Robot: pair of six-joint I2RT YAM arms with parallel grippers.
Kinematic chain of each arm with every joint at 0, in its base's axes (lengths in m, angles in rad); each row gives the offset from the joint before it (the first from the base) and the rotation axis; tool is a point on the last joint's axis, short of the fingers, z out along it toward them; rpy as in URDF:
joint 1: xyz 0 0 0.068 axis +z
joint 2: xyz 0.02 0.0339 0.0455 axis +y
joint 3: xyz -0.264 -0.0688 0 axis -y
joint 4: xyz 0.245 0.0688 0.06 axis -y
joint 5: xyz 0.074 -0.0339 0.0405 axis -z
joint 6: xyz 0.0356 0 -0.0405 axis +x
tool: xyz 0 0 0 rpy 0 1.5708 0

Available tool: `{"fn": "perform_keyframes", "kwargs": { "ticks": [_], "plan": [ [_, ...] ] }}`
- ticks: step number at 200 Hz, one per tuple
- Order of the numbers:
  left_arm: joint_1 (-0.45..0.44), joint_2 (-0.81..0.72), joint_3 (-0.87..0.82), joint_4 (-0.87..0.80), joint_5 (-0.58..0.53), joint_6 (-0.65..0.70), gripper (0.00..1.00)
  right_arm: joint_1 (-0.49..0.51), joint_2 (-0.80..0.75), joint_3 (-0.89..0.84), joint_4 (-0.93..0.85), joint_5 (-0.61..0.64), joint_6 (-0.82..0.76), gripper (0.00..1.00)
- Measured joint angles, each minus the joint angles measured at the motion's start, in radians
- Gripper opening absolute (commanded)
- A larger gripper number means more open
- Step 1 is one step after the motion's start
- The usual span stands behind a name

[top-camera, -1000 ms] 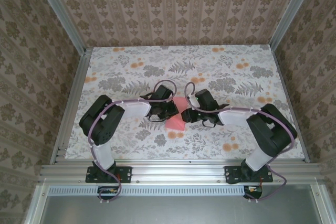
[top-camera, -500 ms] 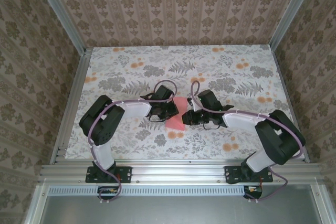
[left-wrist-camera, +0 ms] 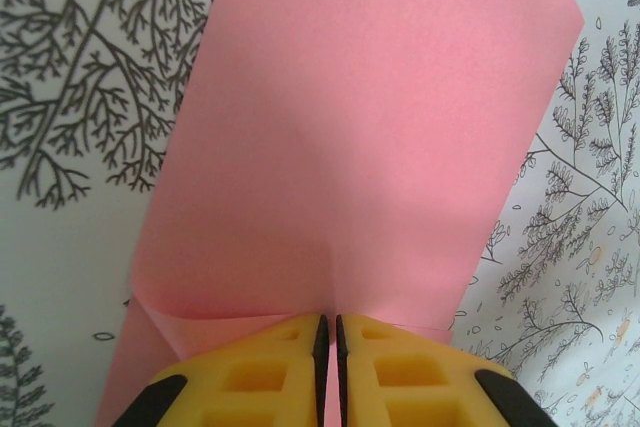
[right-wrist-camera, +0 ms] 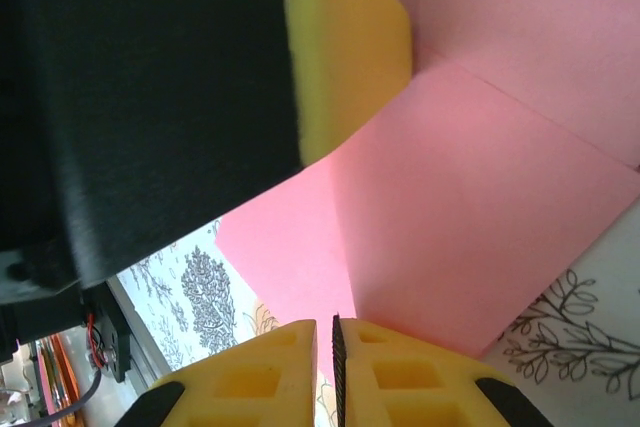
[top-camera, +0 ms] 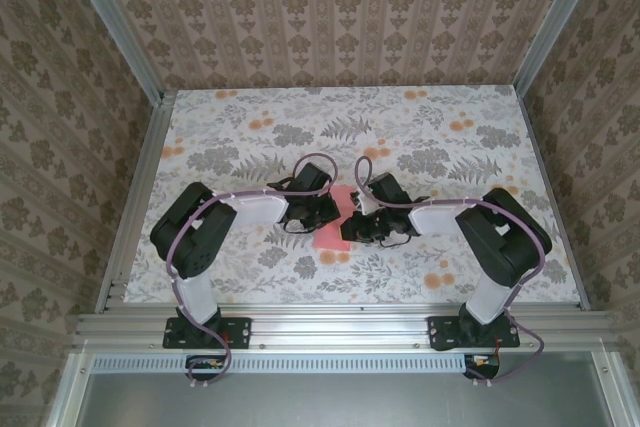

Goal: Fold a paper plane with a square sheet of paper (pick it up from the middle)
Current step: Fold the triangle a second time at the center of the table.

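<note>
The square sheet of paper [top-camera: 330, 237] is salmon pink and sits mid-table, folded over with a crease. In the left wrist view the paper [left-wrist-camera: 350, 147] slopes away from the fingers, a folded edge just in front of them. My left gripper [top-camera: 322, 209] [left-wrist-camera: 330, 347] is shut on that edge, with pink showing between its yellow pads. From the right, my right gripper [top-camera: 352, 224] [right-wrist-camera: 325, 347] is shut on the paper [right-wrist-camera: 480, 197] at a crease line. The left gripper's yellow finger [right-wrist-camera: 345, 47] looms close at the upper left of the right wrist view.
The table [top-camera: 450, 147] carries a floral cloth. Aluminium rails [top-camera: 340, 322] frame its near edge and both sides. Patterned walls stand at the back and sides. Both arms' elbows are raised at the left and right.
The right gripper slid left to the paper and closed its jaws on it, its elbow swinging in. The left gripper and the paper stayed put.
</note>
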Motion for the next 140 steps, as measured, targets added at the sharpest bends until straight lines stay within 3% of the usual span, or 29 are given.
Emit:
{"fn": "perform_keyframes", "kwargs": {
  "ticks": [140],
  "plan": [
    [-0.001,-0.061,-0.027,-0.029,-0.014,0.0,0.23,-0.009,0.077,0.04,-0.026,-0.045,-0.005,0.15]
  ]
}}
